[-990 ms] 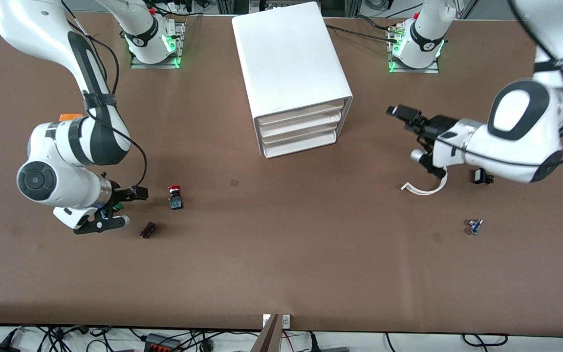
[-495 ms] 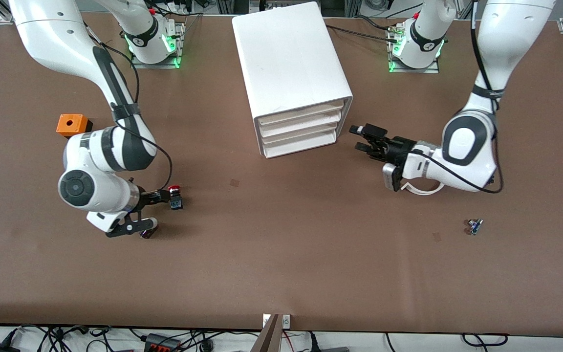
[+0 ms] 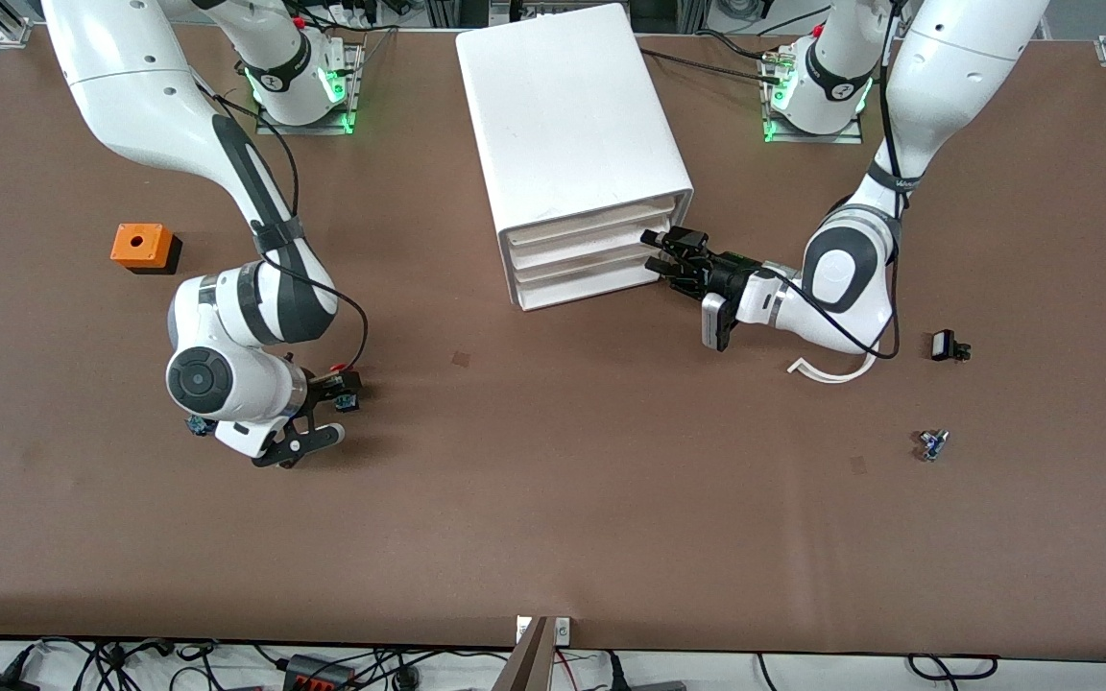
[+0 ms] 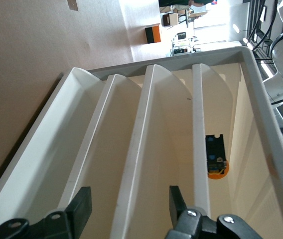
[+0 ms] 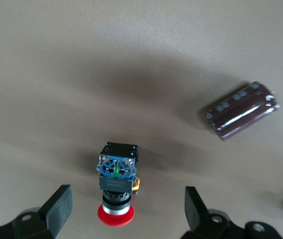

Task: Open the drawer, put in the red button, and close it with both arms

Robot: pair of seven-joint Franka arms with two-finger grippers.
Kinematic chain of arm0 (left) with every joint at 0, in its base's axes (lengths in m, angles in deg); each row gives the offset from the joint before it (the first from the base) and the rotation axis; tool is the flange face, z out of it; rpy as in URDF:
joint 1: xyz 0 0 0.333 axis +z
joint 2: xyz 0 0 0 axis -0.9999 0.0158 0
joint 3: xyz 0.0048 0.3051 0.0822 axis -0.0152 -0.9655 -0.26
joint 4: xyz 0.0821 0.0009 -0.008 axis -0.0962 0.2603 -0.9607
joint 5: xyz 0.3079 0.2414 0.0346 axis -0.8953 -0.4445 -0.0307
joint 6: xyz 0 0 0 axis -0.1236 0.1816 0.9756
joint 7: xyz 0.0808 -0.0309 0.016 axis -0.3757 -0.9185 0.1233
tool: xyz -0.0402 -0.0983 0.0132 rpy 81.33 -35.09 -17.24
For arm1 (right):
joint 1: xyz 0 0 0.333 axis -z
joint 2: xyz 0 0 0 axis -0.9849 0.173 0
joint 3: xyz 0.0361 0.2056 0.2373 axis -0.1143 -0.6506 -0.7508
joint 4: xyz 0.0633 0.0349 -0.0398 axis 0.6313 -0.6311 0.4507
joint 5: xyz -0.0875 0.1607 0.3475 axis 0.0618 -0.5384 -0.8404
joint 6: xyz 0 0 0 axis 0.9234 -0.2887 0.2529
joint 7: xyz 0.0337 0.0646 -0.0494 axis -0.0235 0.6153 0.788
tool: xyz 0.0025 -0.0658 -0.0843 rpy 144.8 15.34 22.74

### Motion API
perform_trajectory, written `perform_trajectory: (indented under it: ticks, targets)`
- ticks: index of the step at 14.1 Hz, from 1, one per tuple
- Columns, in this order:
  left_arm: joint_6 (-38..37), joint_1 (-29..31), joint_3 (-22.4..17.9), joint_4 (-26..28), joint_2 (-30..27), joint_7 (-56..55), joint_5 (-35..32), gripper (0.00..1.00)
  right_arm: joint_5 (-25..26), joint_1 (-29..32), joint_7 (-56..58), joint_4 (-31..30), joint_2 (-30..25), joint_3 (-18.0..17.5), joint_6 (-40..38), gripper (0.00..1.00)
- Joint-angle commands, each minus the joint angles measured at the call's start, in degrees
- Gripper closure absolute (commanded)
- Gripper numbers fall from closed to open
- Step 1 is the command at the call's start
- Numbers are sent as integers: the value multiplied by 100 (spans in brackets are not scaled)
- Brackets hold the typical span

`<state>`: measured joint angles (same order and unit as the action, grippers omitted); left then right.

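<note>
Open right hand [image 5: 124, 209] straddles the red button [image 5: 117, 185]

The desk [image 3: 553, 499] has a matt brown, faintly scuffed covering. The drawer cabinet [image 3: 572, 134] looks like smooth white plastic with a soft sheen, and the arms' [image 3: 131, 86] shells are glossy white. The red button [image 5: 116, 186] has a shiny plastic cap over a black body, and the dark brown cylinder [image 5: 241, 110] beside it looks glossy.

Bare tabletop [image 3: 534, 461] around red button [image 5: 116, 194], dark cylinder [image 5: 241, 110] just beside.
</note>
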<state>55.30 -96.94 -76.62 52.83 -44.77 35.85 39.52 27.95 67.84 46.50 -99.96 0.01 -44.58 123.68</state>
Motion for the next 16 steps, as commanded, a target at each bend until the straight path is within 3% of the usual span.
perform_trajectory:
  ticks: [1,6,8,9,13,16]
  targets:
    - [32,-85,28,243,-18,346,212,35,-89,-63,110,86,136,-30,-40,0]
    - [14,-209,28,340,166,829,247,60,-98,-134,57,69,321,-30,-40,0]
    - [14,-244,28,332,166,821,256,74,-98,-134,57,16,330,-30,-57,0]
    - [14,-227,20,288,175,812,256,88,-98,-134,84,16,330,-30,-75,0]
    - [14,-104,-33,-316,420,505,274,92,-98,-90,128,42,321,-21,-49,21]
    - [14,133,-68,-1010,911,408,248,92,-89,-99,136,42,321,-21,-66,23]
